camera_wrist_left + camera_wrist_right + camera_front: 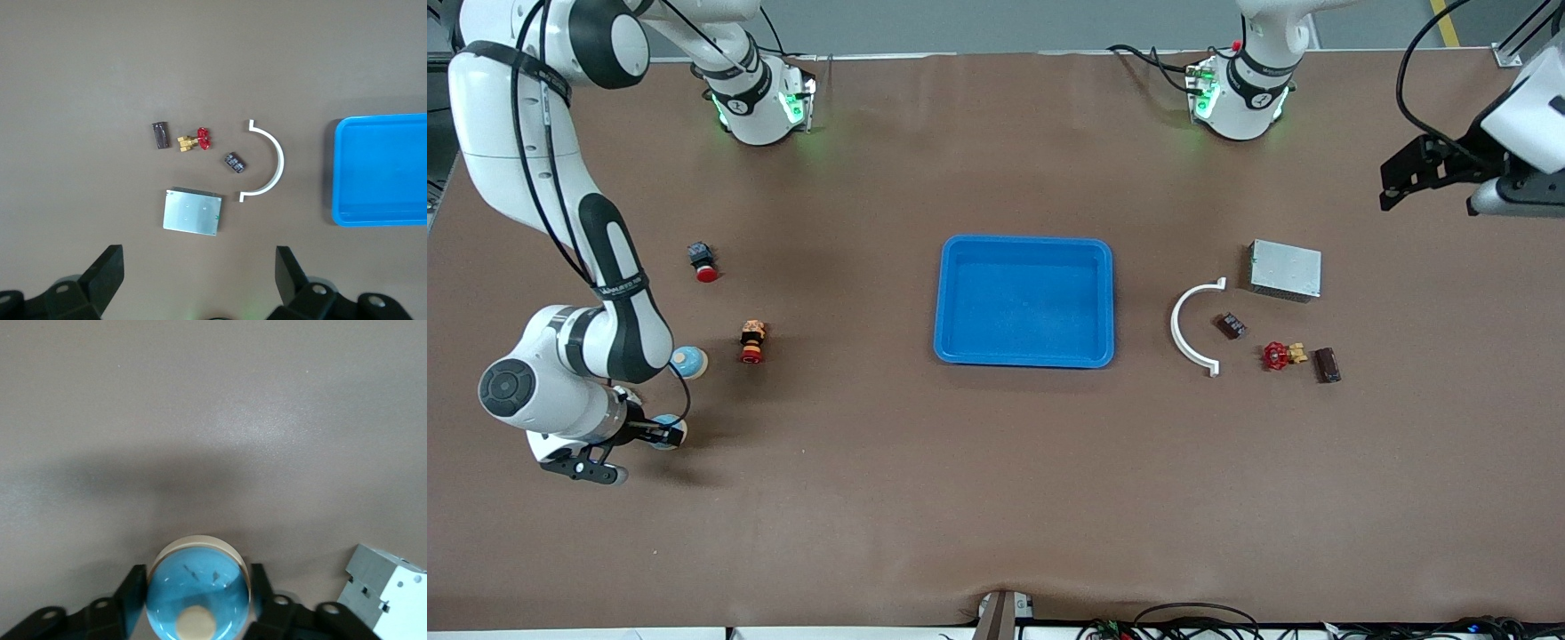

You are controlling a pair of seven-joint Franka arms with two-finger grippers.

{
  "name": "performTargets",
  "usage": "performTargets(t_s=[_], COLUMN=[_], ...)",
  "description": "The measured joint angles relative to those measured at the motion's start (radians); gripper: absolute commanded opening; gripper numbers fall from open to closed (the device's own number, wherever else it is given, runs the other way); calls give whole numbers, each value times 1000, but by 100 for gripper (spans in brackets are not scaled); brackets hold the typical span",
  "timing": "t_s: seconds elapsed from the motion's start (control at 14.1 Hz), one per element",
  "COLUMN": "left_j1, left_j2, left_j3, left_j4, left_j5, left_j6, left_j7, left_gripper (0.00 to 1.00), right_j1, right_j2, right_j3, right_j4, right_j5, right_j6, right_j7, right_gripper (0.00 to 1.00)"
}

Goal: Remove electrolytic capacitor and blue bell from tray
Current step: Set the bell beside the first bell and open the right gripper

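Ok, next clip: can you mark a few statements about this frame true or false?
1. The blue tray holds nothing. True.
2. The left gripper grips a part. False: it is open and holds nothing, up over the table by the silver box.
3. The right gripper is down at a blue bell. True.
4. The red-handled valve lies in the tray. False: it is on the table, toward the left arm's end.
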Motion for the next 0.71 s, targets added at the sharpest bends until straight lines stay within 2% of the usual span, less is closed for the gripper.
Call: performTargets(t_s=[0.14, 0.21, 0.43, 0.71], left_j1=[-101, -134, -165, -162], left_j2=[-21, -28, -34, -34], left_j3=[98, 115, 119, 121], left_j4=[-11, -17, -26, -32], left_j5=[-4, -4, -4, -4], left_j6=[-6, -10, -12, -16], left_j7=[-65, -107, -185, -187], left_gripper=[100, 100, 100, 100], right_j1=[-2, -2, -3, -2], right_j2=[3, 3, 4, 3], right_j3=[0, 0, 0, 4], right_j4=[-1, -2, -7, -6], right_j5=[0, 0, 0, -2], right_j6=[7, 10, 18, 18], right_j7=[0, 0, 0, -2], right_gripper=[100, 100, 100, 100])
